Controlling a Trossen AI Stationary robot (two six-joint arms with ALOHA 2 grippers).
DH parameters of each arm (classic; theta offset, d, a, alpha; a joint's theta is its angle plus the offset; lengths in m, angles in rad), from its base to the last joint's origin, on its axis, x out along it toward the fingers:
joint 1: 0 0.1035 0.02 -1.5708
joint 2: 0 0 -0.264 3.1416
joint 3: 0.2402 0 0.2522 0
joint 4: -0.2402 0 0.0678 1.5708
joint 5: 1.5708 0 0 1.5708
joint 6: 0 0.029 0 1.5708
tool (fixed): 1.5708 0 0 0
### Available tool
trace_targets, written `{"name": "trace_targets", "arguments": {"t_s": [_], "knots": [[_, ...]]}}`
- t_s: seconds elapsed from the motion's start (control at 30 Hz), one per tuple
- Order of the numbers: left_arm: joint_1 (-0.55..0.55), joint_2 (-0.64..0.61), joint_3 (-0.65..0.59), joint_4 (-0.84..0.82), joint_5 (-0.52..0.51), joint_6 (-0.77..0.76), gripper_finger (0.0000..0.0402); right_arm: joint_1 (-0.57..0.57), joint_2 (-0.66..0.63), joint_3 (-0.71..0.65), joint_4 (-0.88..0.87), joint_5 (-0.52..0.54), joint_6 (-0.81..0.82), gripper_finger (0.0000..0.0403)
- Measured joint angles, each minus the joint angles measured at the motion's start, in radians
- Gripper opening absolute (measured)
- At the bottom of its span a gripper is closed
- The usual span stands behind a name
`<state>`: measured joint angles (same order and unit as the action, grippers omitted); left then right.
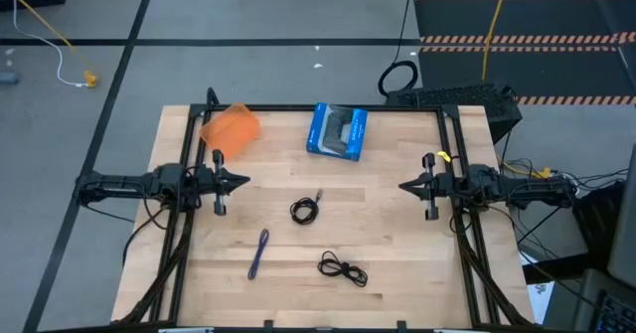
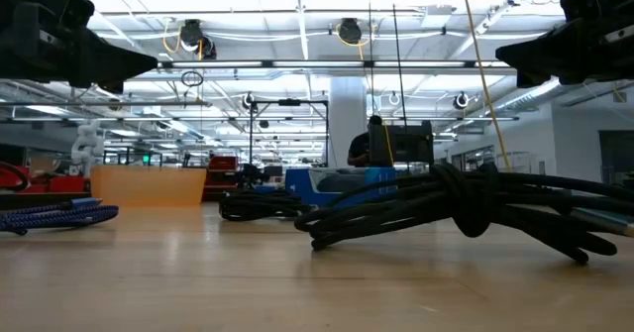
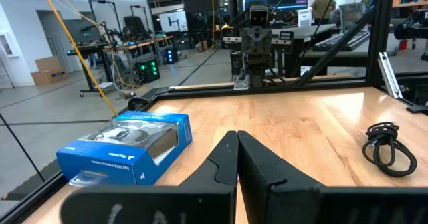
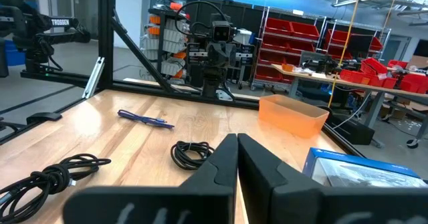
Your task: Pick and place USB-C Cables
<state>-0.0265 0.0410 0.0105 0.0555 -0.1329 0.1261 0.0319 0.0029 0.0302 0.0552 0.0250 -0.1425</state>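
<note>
Left gripper (image 1: 244, 183) and right gripper (image 1: 402, 186) hover at opposite table edges, jaws closed, empty. Three USB-C cables (image 1: 305, 210) lie between them, untouched.

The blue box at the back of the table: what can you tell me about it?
The blue box looks like cardboard retail packaging with a clear window on its top face; a dark grey game controller shows through. White lettering runs along one side. It lies flat on the wooden table near the far edge, turned slightly askew, right of the orange bin. Nothing touches it but the tabletop. The nearest black cable lies apart from it.
</note>
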Motion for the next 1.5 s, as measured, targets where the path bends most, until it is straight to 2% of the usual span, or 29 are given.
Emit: {"name": "trace_targets", "arguments": {"t_s": [0.67,0.83,1.1,1.5], "knots": [[0.0,0.0,0.0,0.0,0.0,0.0,0.0006,0.0,0.0,0.001,0.009,0.0,0.034,0.0004],[0.0,0.0,0.0,0.0,0.0,0.0,0.0006,0.0,0.017,0.036,-0.009,0.0,0.052,0.0001],[0.0,0.0,0.0,0.0,0.0,0.0,0.0006,0.0,0.105,0.229,-0.109,-0.003,0.078,0.0],[0.0,0.0,0.0,0.0,0.0,0.0,0.0006,0.0,0.312,0.633,-0.3,-0.003,0.049,0.0]]}}
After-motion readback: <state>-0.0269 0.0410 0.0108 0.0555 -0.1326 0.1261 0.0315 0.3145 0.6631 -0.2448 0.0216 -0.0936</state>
